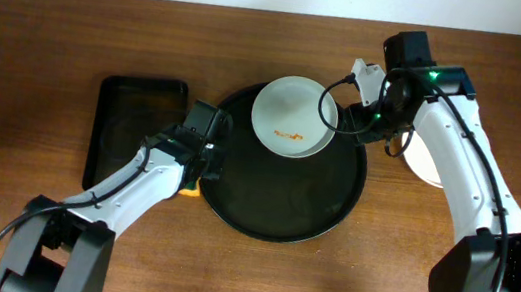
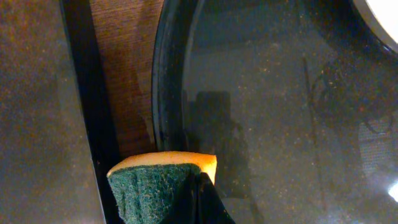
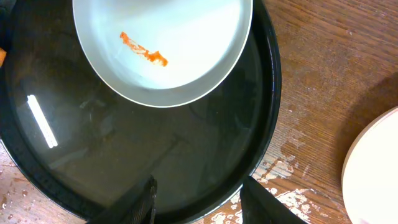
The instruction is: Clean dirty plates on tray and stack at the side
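A white plate (image 1: 292, 117) with an orange-red smear lies at the far side of the round black tray (image 1: 281, 219). It also shows in the right wrist view (image 3: 165, 50) on the tray (image 3: 155, 162). Another white plate (image 1: 422, 162) lies on the table right of the tray, partly under my right arm, and shows in the right wrist view (image 3: 373, 174). My right gripper (image 3: 199, 199) is open and empty above the tray's right rim. My left gripper (image 2: 186, 199) is shut and empty over a yellow-and-green sponge (image 2: 155, 183) at the tray's left rim (image 2: 165, 93).
A smaller rectangular black tray (image 1: 136, 130) lies left of the round tray; it fills the left of the left wrist view (image 2: 43, 124). White wet marks (image 3: 292, 180) show on the wood beside the round tray's right rim.
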Robot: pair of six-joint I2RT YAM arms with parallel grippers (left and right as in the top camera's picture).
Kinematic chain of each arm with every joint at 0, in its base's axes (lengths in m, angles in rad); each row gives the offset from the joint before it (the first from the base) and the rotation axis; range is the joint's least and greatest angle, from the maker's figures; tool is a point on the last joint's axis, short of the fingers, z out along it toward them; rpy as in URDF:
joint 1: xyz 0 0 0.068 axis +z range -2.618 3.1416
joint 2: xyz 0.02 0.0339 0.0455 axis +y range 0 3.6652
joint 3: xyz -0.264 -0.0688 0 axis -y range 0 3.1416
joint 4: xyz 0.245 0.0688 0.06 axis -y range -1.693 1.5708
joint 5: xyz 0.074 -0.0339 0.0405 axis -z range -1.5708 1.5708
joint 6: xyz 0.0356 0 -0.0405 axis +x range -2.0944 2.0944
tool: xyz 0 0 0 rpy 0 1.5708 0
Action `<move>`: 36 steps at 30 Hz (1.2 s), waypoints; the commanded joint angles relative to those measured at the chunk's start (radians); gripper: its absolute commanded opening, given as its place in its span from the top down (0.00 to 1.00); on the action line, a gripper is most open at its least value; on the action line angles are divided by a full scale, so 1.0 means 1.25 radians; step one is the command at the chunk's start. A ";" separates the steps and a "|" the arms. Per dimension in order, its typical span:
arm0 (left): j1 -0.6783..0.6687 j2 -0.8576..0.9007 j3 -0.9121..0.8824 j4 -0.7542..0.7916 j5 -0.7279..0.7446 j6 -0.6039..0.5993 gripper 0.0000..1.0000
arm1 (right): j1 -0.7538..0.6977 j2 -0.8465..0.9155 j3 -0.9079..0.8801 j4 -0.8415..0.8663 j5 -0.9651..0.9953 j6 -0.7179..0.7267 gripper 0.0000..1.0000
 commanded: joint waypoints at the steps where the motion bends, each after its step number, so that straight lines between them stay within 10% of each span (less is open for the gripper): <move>1: 0.000 -0.068 0.015 -0.005 0.050 0.004 1.00 | -0.001 -0.006 -0.005 -0.001 -0.009 -0.008 0.55; 7: 0.001 -0.102 0.015 -0.089 0.034 0.004 0.97 | -0.001 -0.006 -0.005 -0.003 -0.009 -0.008 0.55; 11: 0.001 -0.102 0.015 -0.204 0.024 -0.017 0.73 | -0.001 -0.006 -0.005 -0.003 -0.009 -0.008 0.55; 33: 0.000 -0.099 -0.096 -0.081 0.017 -0.083 0.72 | -0.001 -0.006 -0.005 -0.009 -0.009 -0.008 0.55; 36: 0.000 -0.099 -0.096 -0.079 0.019 -0.083 0.88 | -0.001 -0.006 -0.005 -0.009 -0.010 -0.008 0.55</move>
